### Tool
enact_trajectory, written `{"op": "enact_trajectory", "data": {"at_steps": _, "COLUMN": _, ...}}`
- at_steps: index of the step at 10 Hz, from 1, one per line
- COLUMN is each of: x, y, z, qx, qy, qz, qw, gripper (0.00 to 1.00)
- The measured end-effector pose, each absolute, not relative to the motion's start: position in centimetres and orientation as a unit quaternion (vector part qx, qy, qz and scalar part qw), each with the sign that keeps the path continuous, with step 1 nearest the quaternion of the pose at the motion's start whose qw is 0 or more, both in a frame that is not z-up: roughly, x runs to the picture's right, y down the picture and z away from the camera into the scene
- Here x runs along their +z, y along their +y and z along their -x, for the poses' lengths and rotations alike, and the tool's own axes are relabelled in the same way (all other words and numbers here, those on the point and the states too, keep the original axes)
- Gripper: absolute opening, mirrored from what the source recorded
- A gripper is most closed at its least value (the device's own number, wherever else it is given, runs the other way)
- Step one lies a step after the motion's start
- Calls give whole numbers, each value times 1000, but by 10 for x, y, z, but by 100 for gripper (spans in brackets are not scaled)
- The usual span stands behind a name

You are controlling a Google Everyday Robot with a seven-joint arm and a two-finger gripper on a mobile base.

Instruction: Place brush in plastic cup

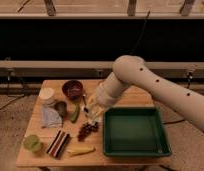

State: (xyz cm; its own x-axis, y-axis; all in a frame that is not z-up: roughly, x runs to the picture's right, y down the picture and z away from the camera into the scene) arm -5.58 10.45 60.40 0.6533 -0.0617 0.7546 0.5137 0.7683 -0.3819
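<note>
My gripper (94, 112) hangs low over the middle of the wooden table (140, 95), just left of the green tray's far-left corner and above the grapes. A pale slim piece, the brush (96, 118), sticks out at its tip and travels with it. The light green plastic cup (31, 143) stands at the table's front left corner, well to the left of and nearer than the gripper. The big pale arm reaches in from the right.
A green tray (134, 148) fills the front right. Grapes (88, 130), a green vegetable (75, 113), a dark red bowl (72, 90), a small dark grey cup (60, 106), a white round container (46, 95), a crumpled bluish cloth (51, 118), a striped dark packet (58, 143) and a yellow item (80, 150) lie on the left half.
</note>
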Motion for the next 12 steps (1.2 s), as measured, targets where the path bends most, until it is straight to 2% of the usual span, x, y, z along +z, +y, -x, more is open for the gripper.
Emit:
{"op": "enact_trajectory", "data": {"at_steps": 5, "x": 582, "y": 115, "z": 152, "qx": -222, "qy": -449, "qz": 306, "qw": 810, "gripper": 0}}
{"op": "enact_trajectory", "data": {"at_steps": 12, "x": 548, "y": 130, "z": 232, "qx": -294, "qy": -494, "qz": 312, "qw": 756, "gripper": 0}}
